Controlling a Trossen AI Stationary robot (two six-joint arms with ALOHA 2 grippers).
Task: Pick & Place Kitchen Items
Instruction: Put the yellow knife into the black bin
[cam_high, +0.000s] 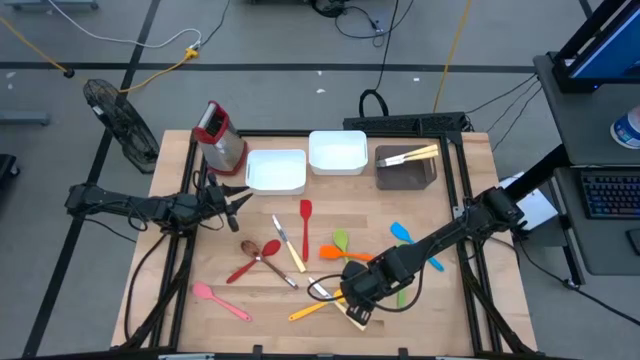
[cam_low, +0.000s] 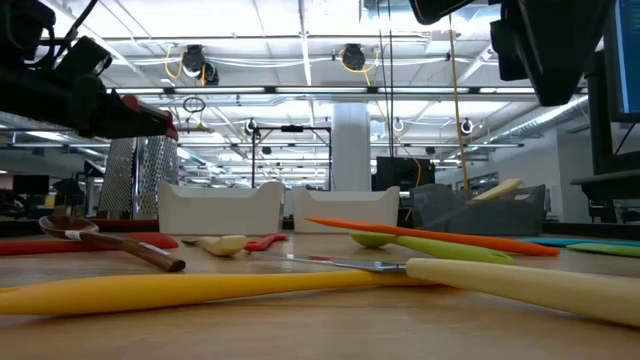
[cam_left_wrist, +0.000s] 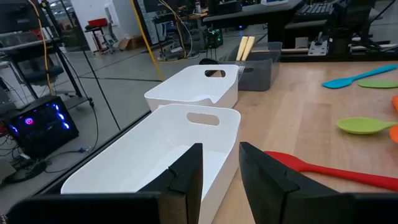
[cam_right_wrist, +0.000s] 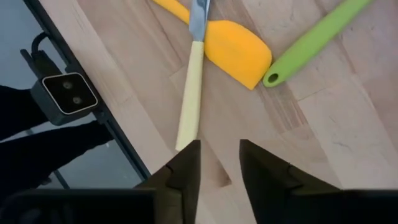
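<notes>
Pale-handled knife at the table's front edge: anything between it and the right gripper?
Nothing visible. The right gripper hangs open above the pale-handled knife, only air between them. The knife's blade crosses the yellow spatula.

My utensils lie flat on the table: pale-handled knife crossing yellow spatula, green spoon handle beside.

trays in a row at table's 12 o'clock | grater at 10 o'clock, beside them | utensils scattered centre to 6 o'clock | knife lay across spatula
</notes>
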